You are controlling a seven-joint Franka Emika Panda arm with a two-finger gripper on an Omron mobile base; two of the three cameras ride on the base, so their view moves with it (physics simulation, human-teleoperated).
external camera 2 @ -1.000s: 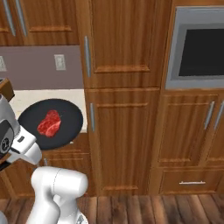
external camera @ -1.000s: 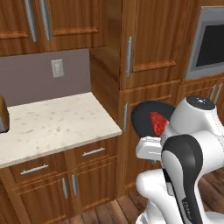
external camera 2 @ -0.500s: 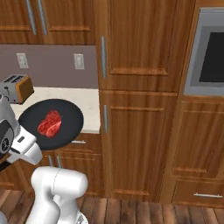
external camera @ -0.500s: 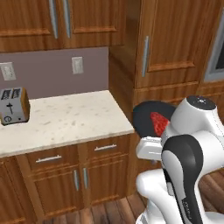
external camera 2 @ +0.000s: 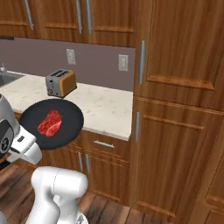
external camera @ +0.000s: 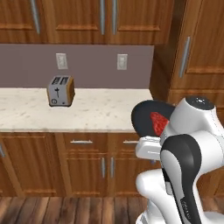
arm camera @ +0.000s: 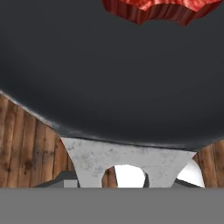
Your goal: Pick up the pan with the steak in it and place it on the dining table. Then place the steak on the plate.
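The round black pan [external camera: 145, 117] hangs in the air in front of the arm, level with the counter's edge and clear of it. The red steak [external camera: 158, 123] lies inside it. In the right base view the pan [external camera 2: 57, 126] sits above my white hand with the steak [external camera 2: 49, 123] near its middle. In the hand view the pan [arm camera: 109, 78] looms close, the steak [arm camera: 162, 9] at the top and the handle's metallic end [arm camera: 94, 159] at the bottom. My gripper [arm camera: 126, 180] is shut on that handle. The dining table and the plate are out of view.
A beige speckled kitchen counter [external camera: 96, 114] over wooden drawers carries a silver toaster [external camera: 60, 90] [external camera 2: 60, 83]. Tall wooden cabinets [external camera 2: 175, 131] stand to its right. A sink corner [external camera 2: 6, 78] shows at far left. Wooden floor lies below.
The whole picture has shifted: the base has turned left, so the counter and toaster slid rightward into view. The pan with the steak stays the same against the arm.
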